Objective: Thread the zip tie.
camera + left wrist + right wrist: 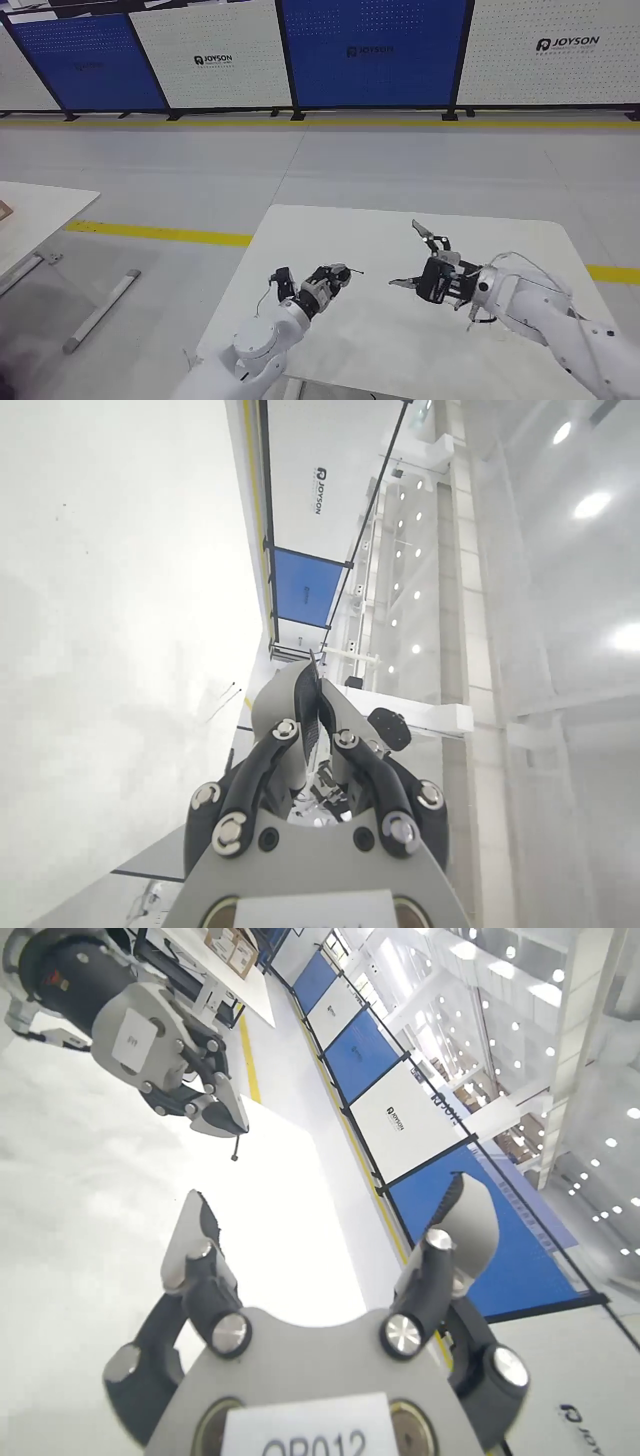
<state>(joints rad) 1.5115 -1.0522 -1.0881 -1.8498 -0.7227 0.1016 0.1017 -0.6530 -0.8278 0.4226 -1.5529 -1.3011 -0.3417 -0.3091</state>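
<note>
A thin black zip tie (354, 271) sticks out a short way from the fingertips of my left gripper (337, 272), which is shut on it above the white table (400, 350). In the right wrist view the tie (236, 1148) hangs from the left gripper (239, 1127) with its small head at the free end. The left wrist view shows that gripper (315, 677) pinched together, a dark tip (312, 656) poking past the pads. My right gripper (412, 258) faces it from a short distance, open and empty, its fingers spread wide (330, 1208).
Two thin dark lines (222, 699) lie on the table beyond the left gripper; I cannot tell whether they are ties or shadows. A second white table (40, 210) stands far left. Blue and white panels (370, 50) line the back across an open floor.
</note>
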